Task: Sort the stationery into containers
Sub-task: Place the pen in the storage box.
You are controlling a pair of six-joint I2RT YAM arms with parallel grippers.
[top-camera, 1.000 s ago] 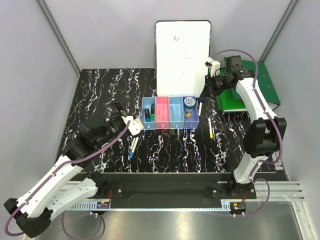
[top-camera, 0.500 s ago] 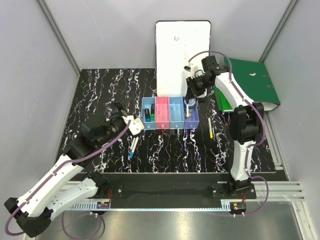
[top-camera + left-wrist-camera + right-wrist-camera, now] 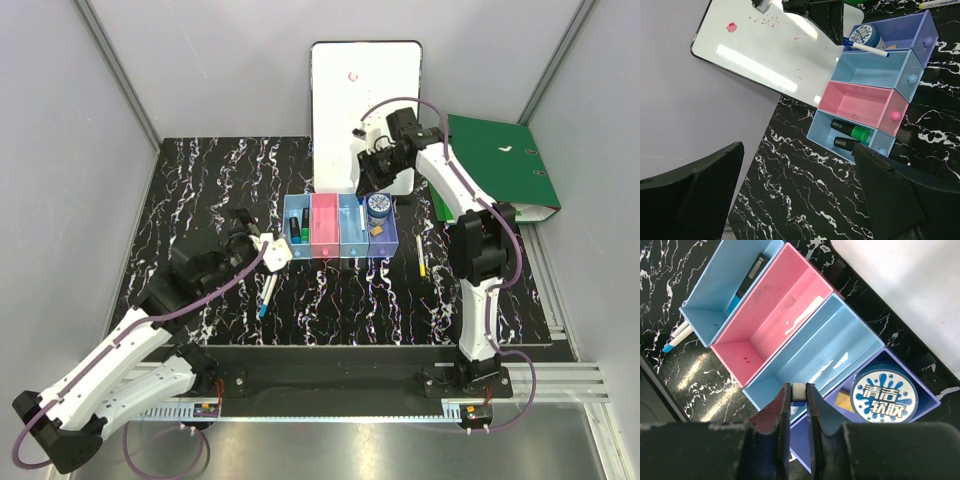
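Pens with blue ends point(image 3: 266, 292), two side by side, lie loose on the table point(image 3: 200, 190) just in front of the left gripper point(image 3: 266, 247), whose fingers stand wide apart with nothing between them. A yellow-ended pen point(image 3: 421, 258) lies well apart on the right side. Beyond them stands the row of bins point(image 3: 325, 255): a green-black and a blue-black marker point(image 3: 852, 133) in the leftmost light-blue one, the pink and second light-blue bare, the tape roll point(image 3: 883, 399) and tan block point(image 3: 842, 400) in the purple one. Farthest, the right gripper point(image 3: 798, 399) is pinched tight on a slim white pen point(image 3: 867, 48), its blue end close to the fingers, its white tip pointing toward the bins. The right wrist camera sees this pen end-on, over the wall shared by the second light-blue and purple bins; which of the two the tip hangs over I cannot tell. The release probably turns on a slight shift toward one bin's middle.
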